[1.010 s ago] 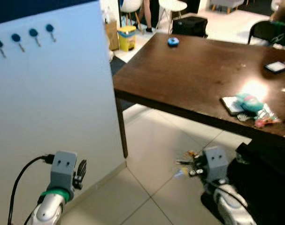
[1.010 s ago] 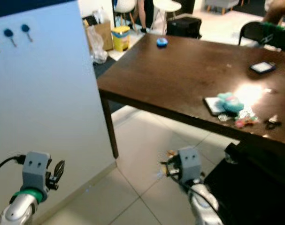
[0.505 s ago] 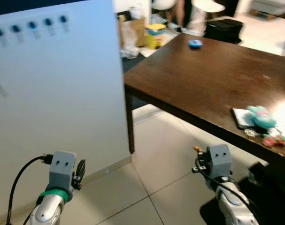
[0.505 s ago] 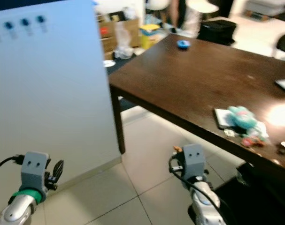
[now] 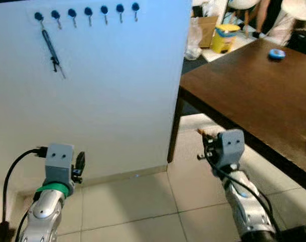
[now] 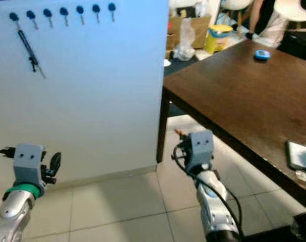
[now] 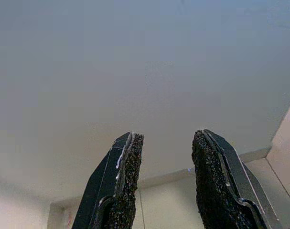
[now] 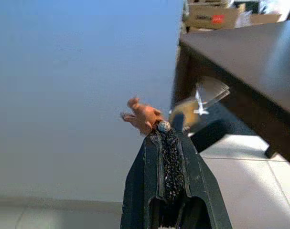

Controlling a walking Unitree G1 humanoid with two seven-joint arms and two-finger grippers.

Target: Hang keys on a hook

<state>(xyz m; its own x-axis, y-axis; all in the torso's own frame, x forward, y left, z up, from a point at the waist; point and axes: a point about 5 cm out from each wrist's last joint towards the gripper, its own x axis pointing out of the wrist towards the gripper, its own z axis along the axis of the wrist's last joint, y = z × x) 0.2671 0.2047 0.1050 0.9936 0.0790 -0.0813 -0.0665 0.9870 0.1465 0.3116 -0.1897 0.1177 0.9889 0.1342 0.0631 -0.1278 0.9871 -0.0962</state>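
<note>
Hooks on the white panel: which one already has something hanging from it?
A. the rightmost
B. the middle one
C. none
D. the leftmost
D: a dark lanyard-like item hangs from the leftmost hook; the other hooks on the panel are bare.

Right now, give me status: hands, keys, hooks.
Right hand shut on keys, low beside table. Left hand open, idle. Hook row high on white panel; leftmost hook already holds a dark item.
</note>
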